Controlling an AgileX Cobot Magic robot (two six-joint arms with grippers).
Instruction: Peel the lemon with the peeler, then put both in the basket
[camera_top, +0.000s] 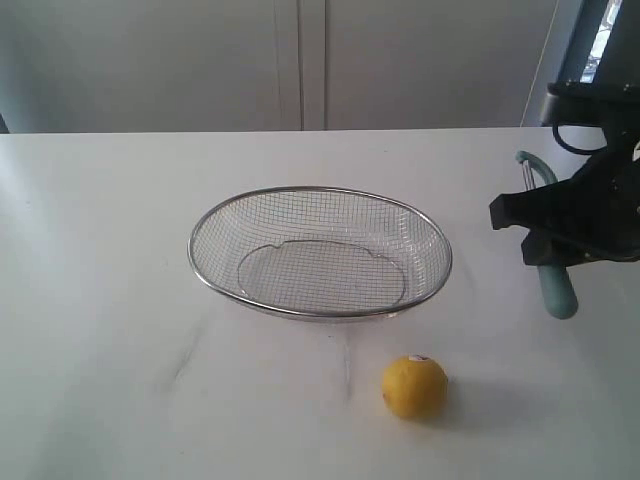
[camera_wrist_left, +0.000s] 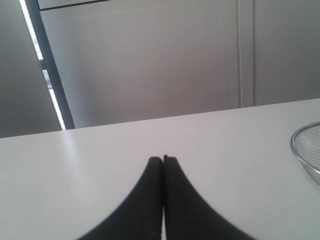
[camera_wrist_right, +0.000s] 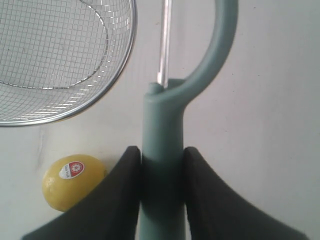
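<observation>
The right gripper (camera_wrist_right: 161, 154) clamped the peeler (camera_wrist_right: 164, 110) by its teal handle; the left gripper (camera_wrist_left: 163, 160) had its jaws pressed together, empty.

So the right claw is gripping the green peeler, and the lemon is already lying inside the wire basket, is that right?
Not quite. The right gripper does grip the peeler, but the lemon lies on the table outside the wire basket, not inside it. The exterior view shows this.
</observation>
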